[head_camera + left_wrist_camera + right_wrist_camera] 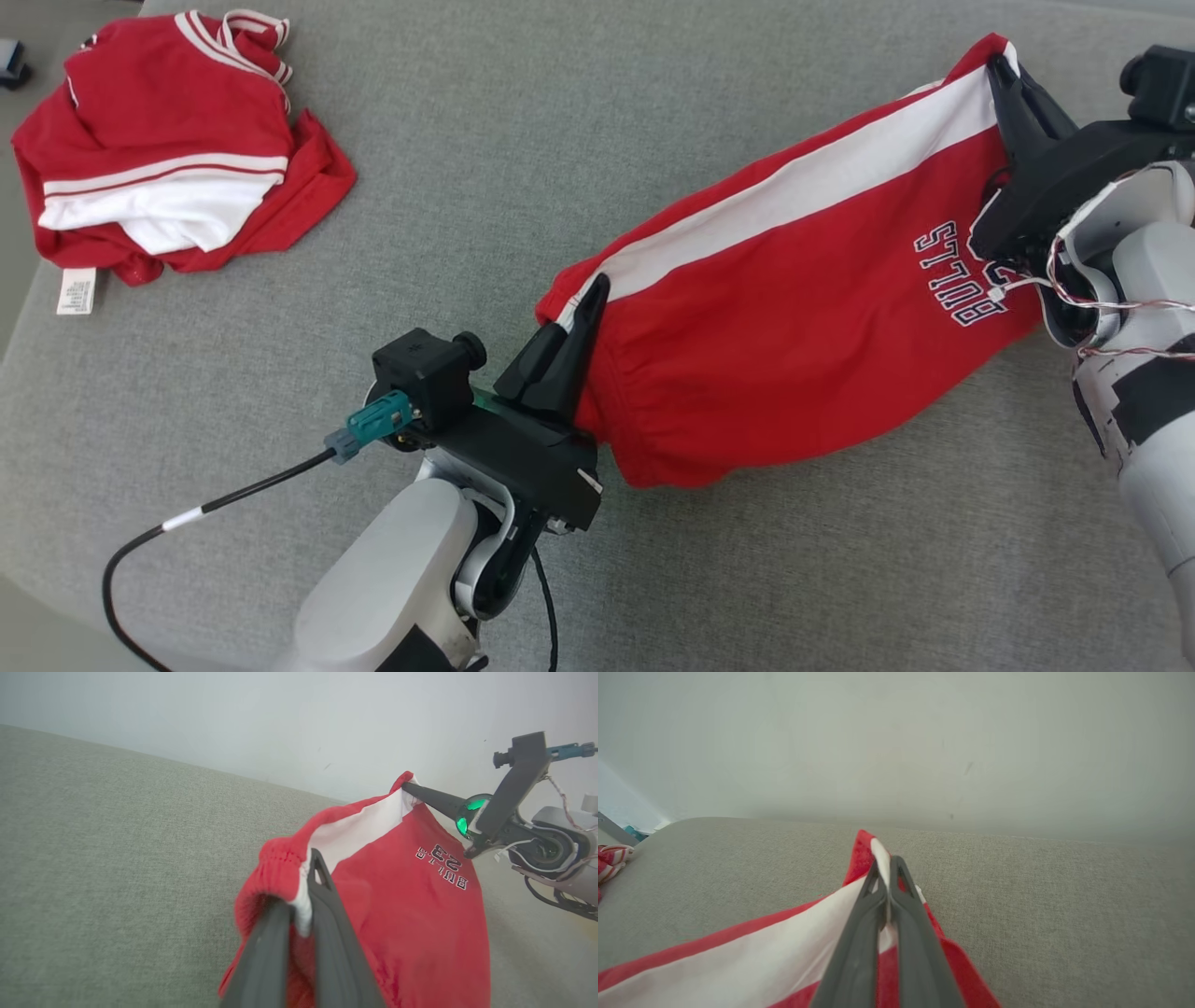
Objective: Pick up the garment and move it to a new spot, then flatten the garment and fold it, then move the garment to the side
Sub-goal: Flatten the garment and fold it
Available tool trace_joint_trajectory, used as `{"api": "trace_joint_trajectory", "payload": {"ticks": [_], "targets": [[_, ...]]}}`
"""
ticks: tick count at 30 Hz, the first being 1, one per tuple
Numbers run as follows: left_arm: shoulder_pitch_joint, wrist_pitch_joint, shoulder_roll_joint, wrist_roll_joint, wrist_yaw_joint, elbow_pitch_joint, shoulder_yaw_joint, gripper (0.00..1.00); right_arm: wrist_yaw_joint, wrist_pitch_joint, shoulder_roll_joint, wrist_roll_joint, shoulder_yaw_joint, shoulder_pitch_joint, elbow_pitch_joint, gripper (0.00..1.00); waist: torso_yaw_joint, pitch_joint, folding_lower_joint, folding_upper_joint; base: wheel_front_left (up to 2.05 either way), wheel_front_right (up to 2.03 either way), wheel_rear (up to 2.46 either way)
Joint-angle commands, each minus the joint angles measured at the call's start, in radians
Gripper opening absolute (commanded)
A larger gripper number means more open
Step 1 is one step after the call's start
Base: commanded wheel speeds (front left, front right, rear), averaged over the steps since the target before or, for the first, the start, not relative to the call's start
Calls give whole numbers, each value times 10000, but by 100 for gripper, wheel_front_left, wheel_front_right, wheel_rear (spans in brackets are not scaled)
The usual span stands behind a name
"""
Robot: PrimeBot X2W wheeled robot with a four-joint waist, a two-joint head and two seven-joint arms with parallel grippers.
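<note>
The garment [794, 308] is a pair of red shorts with a white side stripe and "BULLS" lettering, stretched between my two grippers above the grey cushion. My left gripper [590, 291] is shut on the elastic waistband end at the lower left; in the left wrist view the waistband [285, 868] bunches between its fingers [327, 914]. My right gripper [999, 75] is shut on the hem corner at the upper right. In the right wrist view that corner [866, 854] is pinched at the fingertips [896, 868]. The shorts are fairly taut between the two grips.
A second red and white garment [168, 149] lies crumpled at the far left of the grey cushion [467, 187], with a white label [77, 289] hanging out. A black cable [187, 518] trails from my left wrist. A pale wall [896, 742] stands behind the cushion.
</note>
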Motion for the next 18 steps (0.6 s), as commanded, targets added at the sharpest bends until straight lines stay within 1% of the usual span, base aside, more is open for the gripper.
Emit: {"api": "trace_joint_trajectory", "payload": {"ticks": [1,4,5,6,7,9,11,15,18], "targets": [[-171,-31,-68,59,9,106,-48,0,-23,-125,59,-113,167,-246,402,0,198,230,-2,-2,0,0,0],[-260,-29,-135,204,9,281,-113,0,-23,-301,135,-222,469,-538,1012,0,182,237,-2,-2,0,0,0],[-286,-31,-145,301,9,370,-123,44,-23,-410,153,-204,544,-603,1178,41,162,209,-2,-2,0,0,0],[-302,-31,-151,422,9,416,-97,100,-23,-497,167,-184,627,-648,1328,56,136,164,-2,-2,0,0,0],[-282,-31,-154,554,9,462,50,100,-23,-569,189,-165,737,-671,1424,100,109,107,-2,-2,0,0,0],[-71,-31,-209,812,12,603,385,100,-23,-685,202,-119,982,-648,1597,100,31,-46,-2,-2,0,0,0],[48,-31,-249,946,12,640,472,100,-23,-746,183,-50,1090,-614,1656,100,2,-128,-2,-2,0,0,0],[484,-31,-265,1365,12,724,759,100,-23,-949,-63,192,1510,-321,1787,100,-63,-512,-2,-2,0,0,0],[1032,-31,-302,1663,12,585,1175,100,-23,-1108,-323,571,1808,25,1835,100,-87,-873,-2,-2,0,0,0]]}}
